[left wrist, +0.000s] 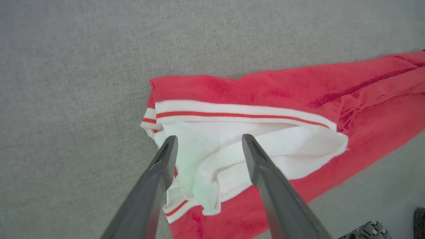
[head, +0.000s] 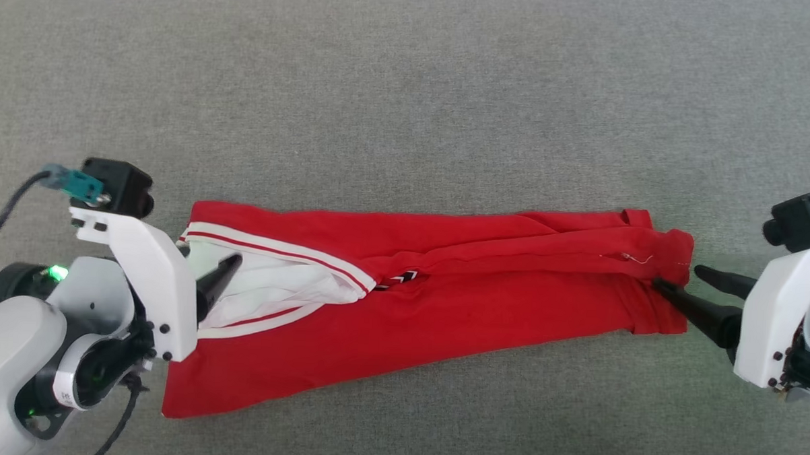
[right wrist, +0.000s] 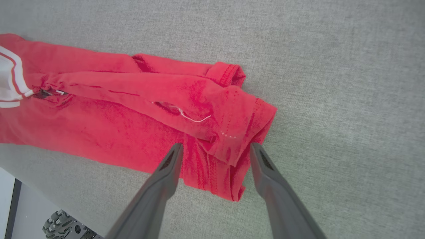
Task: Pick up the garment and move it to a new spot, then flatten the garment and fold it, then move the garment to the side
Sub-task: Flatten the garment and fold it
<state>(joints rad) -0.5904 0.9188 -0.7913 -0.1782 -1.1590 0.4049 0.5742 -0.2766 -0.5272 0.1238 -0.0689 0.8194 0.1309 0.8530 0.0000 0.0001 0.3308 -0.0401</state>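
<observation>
- Here is the garment, folded into one long red band flat on the grey cloth surface, with one gripper at each end.
- At the garment's left end, the left gripper hangs over the folded-in white sleeve.
- From the left wrist, that gripper has its two dark fingers well apart, nothing between them. They straddle the rumpled white sleeve on the garment.
- Those fingertips don't touch the sleeve but float well above it.
- Red-and-white striped trim borders the sleeve on the garment's far side. A second strip of it curls out at the near side.
- Toward the garment's middle, a sliver of black-and-white pattern peeks from a fold, just beside the sleeve's tip.
- At the garment's right end, the right gripper has its fingers spread. One tip is above the bunched red corner, the other just off the edge of the fabric.
- The right wrist view agrees: the gripper is agape, its fingers on either side of the layered hem corner of the garment, gripping nothing.
- A loose white thread curls on the top fold near that right end.
- The near long edge slants, so the garment is wider at its left end than at its right.
</observation>
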